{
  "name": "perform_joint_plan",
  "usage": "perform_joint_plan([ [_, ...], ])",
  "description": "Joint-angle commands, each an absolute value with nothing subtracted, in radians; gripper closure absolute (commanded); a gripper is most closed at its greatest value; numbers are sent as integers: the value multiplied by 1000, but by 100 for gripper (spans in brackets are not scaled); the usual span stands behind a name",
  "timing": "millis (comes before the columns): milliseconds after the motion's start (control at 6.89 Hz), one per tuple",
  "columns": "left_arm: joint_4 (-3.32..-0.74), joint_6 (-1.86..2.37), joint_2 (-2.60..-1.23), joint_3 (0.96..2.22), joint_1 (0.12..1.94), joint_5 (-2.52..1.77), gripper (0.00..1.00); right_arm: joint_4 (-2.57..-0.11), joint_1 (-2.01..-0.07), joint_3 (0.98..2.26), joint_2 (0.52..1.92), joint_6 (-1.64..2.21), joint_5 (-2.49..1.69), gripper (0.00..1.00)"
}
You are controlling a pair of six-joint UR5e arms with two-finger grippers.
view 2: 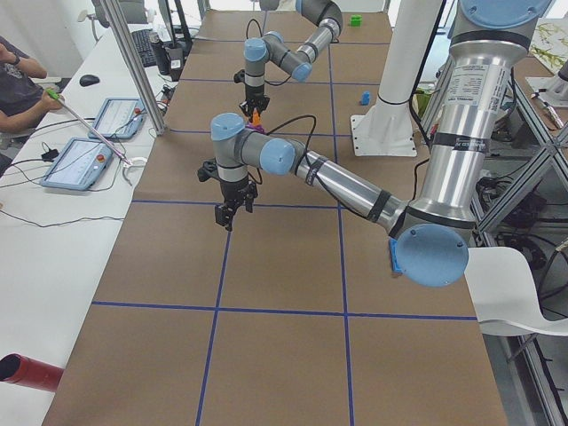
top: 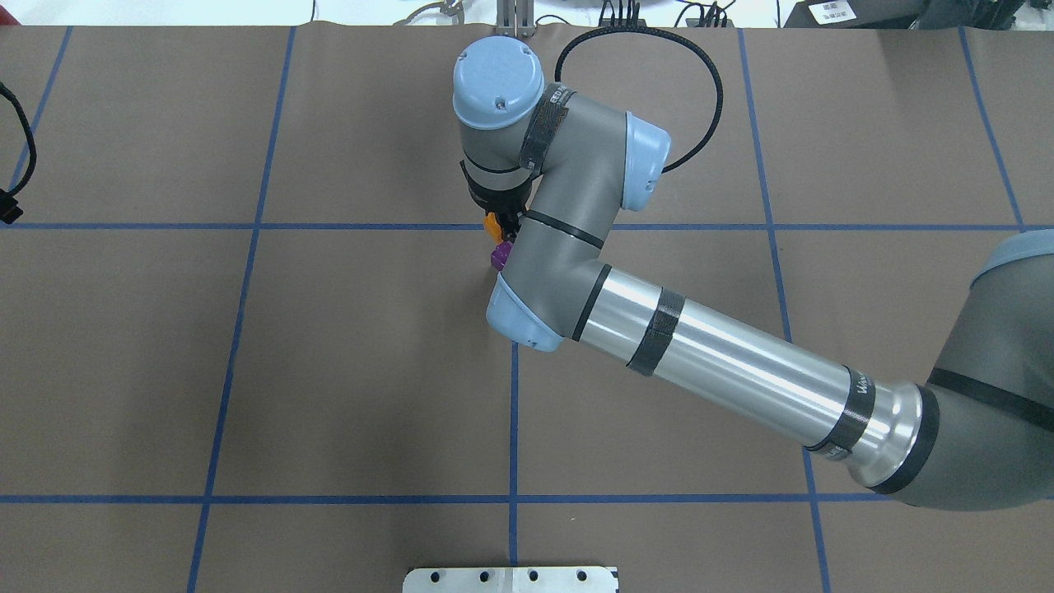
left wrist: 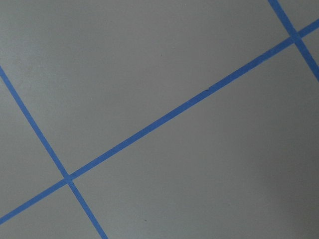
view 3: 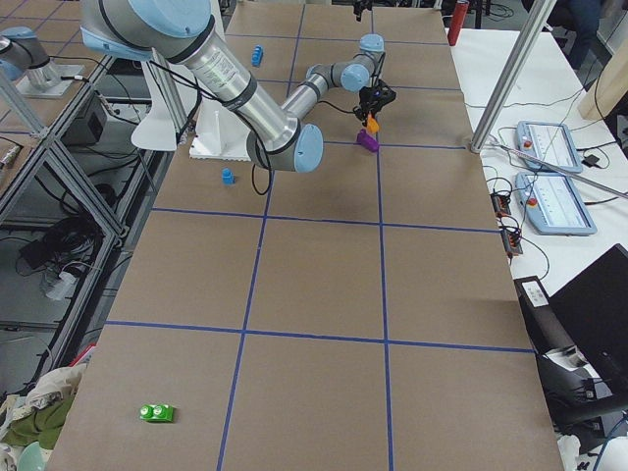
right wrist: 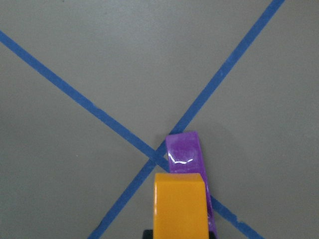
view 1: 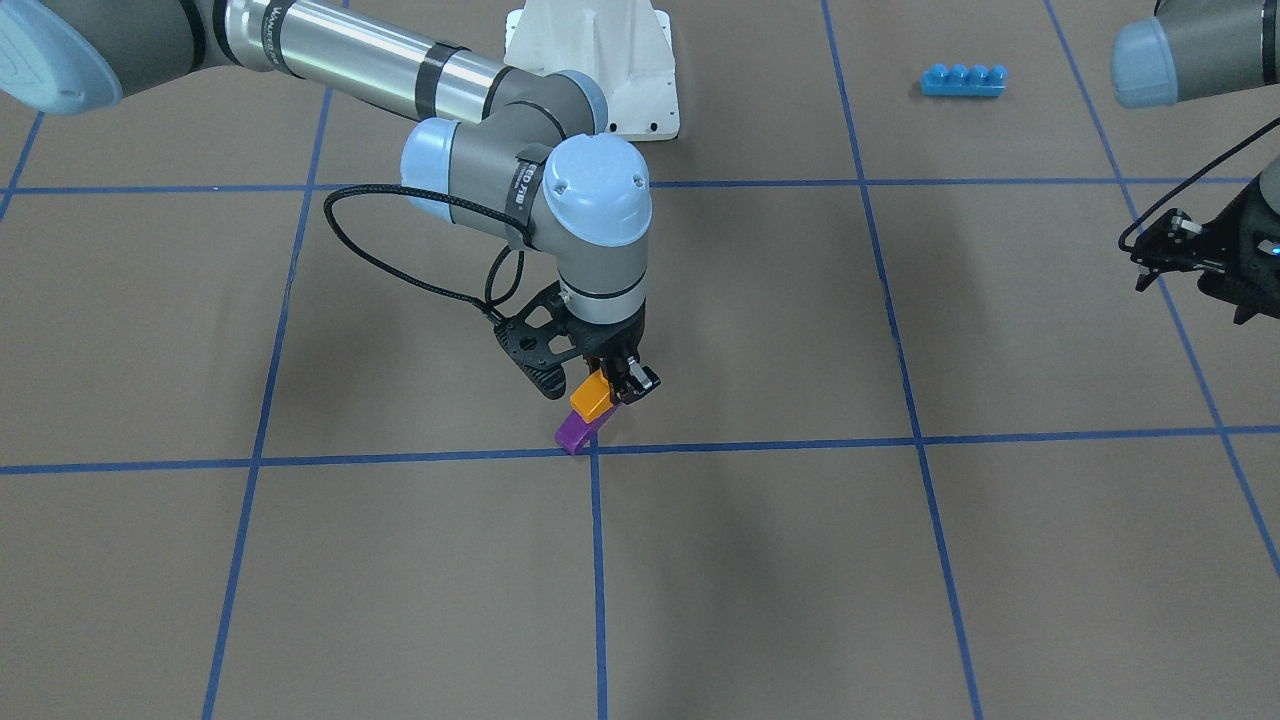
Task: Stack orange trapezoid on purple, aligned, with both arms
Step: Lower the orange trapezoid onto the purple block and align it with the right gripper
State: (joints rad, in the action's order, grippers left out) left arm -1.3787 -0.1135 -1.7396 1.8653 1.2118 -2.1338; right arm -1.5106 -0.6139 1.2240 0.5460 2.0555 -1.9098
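My right gripper (view 1: 603, 383) is shut on the orange trapezoid (view 1: 590, 397) and holds it low over the table's middle. The orange brick is held clear above the purple brick (view 1: 577, 430), which lies on the table at a crossing of blue tape lines. In the right wrist view the orange brick (right wrist: 179, 204) covers the near end of the purple one (right wrist: 184, 154), whose far end sticks out beyond it. The two are not yet seated together. My left gripper (view 1: 1150, 262) hovers far off by the table's side, cut off by the frame; it is open.
A blue four-stud brick (view 1: 963, 80) lies at the back near the white base mount (view 1: 600, 60). A small blue brick (view 3: 227, 177) lies by the mount. A green brick (view 3: 157, 413) lies at the table's far right end. Blue tape lines grid the brown table.
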Motion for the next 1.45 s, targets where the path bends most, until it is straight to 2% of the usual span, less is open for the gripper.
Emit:
perform_joint_plan([
  [0, -1378, -114, -1740, 1867, 1212, -2134, 0, -1509, -612, 1217, 546, 2054, -1910, 100],
  [1306, -1378, -112, -1740, 1871, 1212, -2134, 0, -1488, -604, 1192, 551, 2054, -1913, 100],
])
